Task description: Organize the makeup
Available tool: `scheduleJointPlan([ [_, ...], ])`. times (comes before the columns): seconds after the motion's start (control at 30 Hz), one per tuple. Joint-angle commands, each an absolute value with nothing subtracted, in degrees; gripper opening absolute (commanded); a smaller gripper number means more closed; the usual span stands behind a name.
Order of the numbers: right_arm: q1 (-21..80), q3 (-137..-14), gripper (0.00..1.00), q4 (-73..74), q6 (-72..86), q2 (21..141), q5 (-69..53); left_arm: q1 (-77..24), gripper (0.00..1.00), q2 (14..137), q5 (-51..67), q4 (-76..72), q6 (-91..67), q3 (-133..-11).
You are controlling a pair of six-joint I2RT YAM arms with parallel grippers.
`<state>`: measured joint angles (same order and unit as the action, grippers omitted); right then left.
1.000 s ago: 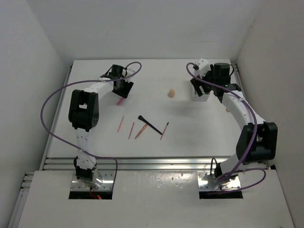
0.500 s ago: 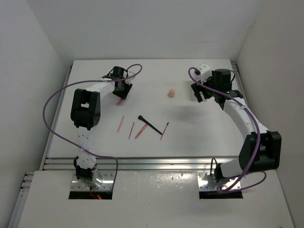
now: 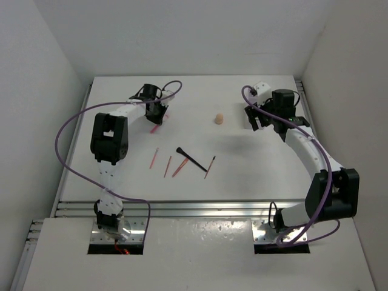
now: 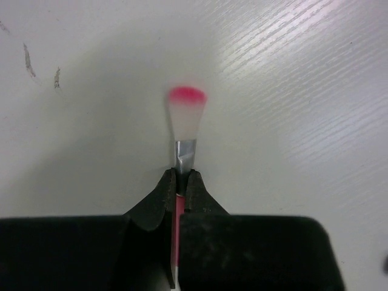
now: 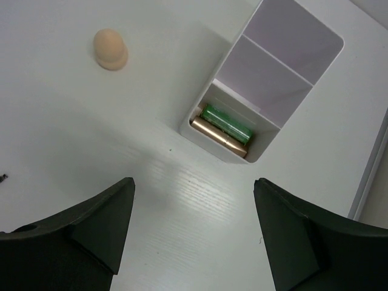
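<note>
Makeup is spread over a white counter, and one brush is gripped on the left side.
A white compartment box is seen below the right fingers, which are held wide apart and empty above it. Two of its compartments are bare, while a green tube and a rose-gold tube are laid side by side in the end one. A black brush is laid mid-counter among four thin pink/red pencils, three to its left and one to its right. A beige sponge is stood alone, well apart from the box. The left fingers are closed tight on the handle of a pink-tipped brush, whose bristles are pointed away over the counter's left part.
</note>
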<state>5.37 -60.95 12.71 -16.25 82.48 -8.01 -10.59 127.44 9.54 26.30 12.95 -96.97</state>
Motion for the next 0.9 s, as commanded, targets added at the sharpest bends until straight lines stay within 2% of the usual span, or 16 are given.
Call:
scheduleJointPlan([
  [0.0,5.54,-58.54,0.79,10.11,-13.45,79.29,-5.81,-9.76,0.0,128.68,15.55,28.04,15.2,-97.99],
  [0.23,0.71,-50.81,0.77,4.59,-2.57,74.45,-3.08,-9.84,0.0,124.19,25.47,25.5,18.98,-110.11],
  [0.37,-2.54,-46.06,0.77,2.9,-2.81,70.15,-2.11,-14.31,0.0,123.05,30.67,14.8,18.98,-114.52],
  [0.57,-6.58,-38.85,0.74,1.59,-0.45,63.99,0.97,-22.84,0.0,123.3,30.67,-16.66,10.48,-114.34],
  [0.73,-8.44,-35.25,0.72,1.84,5.35,61.17,0.88,-28.37,0.0,131.64,25.95,-43.26,-0.58,-117.5],
  [0.87,-8.7,-35.77,0.72,4.21,5.54,59.5,0.35,-31.9,0.0,139.82,20.5,-55.35,-4.83,-123.12],
])
